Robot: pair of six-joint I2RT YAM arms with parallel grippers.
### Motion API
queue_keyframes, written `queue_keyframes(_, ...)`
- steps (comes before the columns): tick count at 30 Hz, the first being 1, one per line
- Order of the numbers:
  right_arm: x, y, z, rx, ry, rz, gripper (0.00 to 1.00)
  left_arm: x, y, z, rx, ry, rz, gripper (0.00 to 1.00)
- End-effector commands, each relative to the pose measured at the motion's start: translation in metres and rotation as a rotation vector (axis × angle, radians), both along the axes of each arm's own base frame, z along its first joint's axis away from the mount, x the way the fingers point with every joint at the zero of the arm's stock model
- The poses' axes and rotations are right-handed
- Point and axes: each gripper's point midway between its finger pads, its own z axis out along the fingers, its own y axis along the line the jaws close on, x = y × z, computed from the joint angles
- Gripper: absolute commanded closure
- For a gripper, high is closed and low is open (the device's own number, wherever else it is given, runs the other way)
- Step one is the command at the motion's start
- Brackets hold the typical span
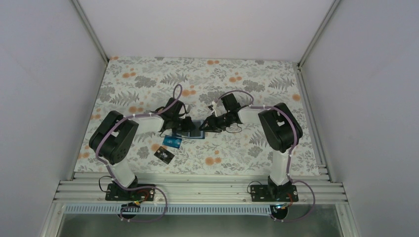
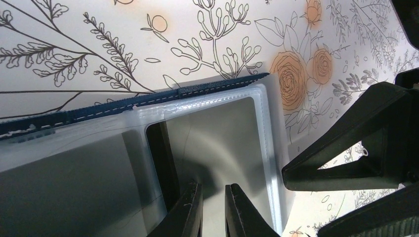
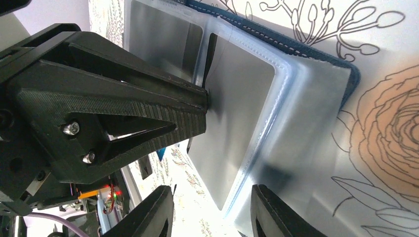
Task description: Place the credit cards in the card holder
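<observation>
The card holder [image 1: 196, 130] lies open mid-table, navy outside [image 2: 148, 100] with clear plastic sleeves inside [image 3: 247, 98]. The open slot of an empty sleeve shows as a dark strip; it also shows in the right wrist view [image 3: 210, 59]. My left gripper [image 2: 213, 212] is nearly shut with nothing between its tips, which rest on the sleeve just right of that slot. My right gripper [image 3: 212, 212] is open, its fingers either side of the sleeve's near corner. A teal card [image 1: 172, 141] and a black card [image 1: 164, 155] lie on the cloth in front of the holder.
The table carries a floral cloth [image 1: 247, 79]. White walls close it in at the left, right and back. A metal rail [image 1: 197, 187] with both arm bases runs along the near edge. The two grippers are very close together over the holder.
</observation>
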Motion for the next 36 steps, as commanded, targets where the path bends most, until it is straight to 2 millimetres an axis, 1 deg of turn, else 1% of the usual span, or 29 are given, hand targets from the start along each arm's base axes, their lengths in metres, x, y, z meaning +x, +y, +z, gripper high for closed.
queue_keyframes(1,0.002,0.007,0.014,0.051,-0.024,0.022,0.58,-0.017,0.011,-0.022,0.056,0.071,0.011,0.85)
queue_keyframes(2,0.001,0.008,0.014,0.052,-0.023,0.024,0.59,-0.017,0.012,-0.022,0.057,0.071,0.012,0.86)
queue_keyframes(4,0.007,0.004,0.015,0.012,-0.059,0.005,0.60,-0.018,0.012,-0.022,0.059,0.069,0.011,0.86)
queue_keyframes(8,0.034,-0.014,0.019,-0.146,-0.199,-0.075,0.57,-0.020,0.014,-0.023,0.063,0.072,0.011,0.89)
queue_keyframes(10,0.045,-0.018,0.021,-0.178,-0.236,-0.093,0.55,-0.022,0.014,-0.025,0.063,0.077,0.008,0.89)
queue_keyframes(14,0.057,-0.014,0.013,-0.189,-0.241,-0.089,0.53,-0.025,0.015,-0.026,0.065,0.080,0.009,0.90)
queue_keyframes(17,0.061,-0.011,0.001,-0.194,-0.226,-0.082,0.53,-0.026,0.016,-0.027,0.065,0.083,0.009,0.90)
queue_keyframes(21,0.060,-0.011,-0.010,-0.198,-0.213,-0.070,0.53,-0.027,0.016,-0.027,0.066,0.083,0.010,0.90)
queue_keyframes(26,0.049,-0.009,-0.022,-0.200,-0.182,-0.033,0.52,-0.029,0.016,-0.028,0.066,0.084,0.007,0.90)
queue_keyframes(30,0.035,-0.005,-0.021,-0.158,-0.146,-0.006,0.53,-0.028,0.016,-0.028,0.063,0.084,0.008,0.91)
queue_keyframes(36,0.026,-0.005,-0.010,-0.113,-0.132,0.006,0.55,-0.029,0.014,-0.028,0.062,0.084,0.005,0.91)
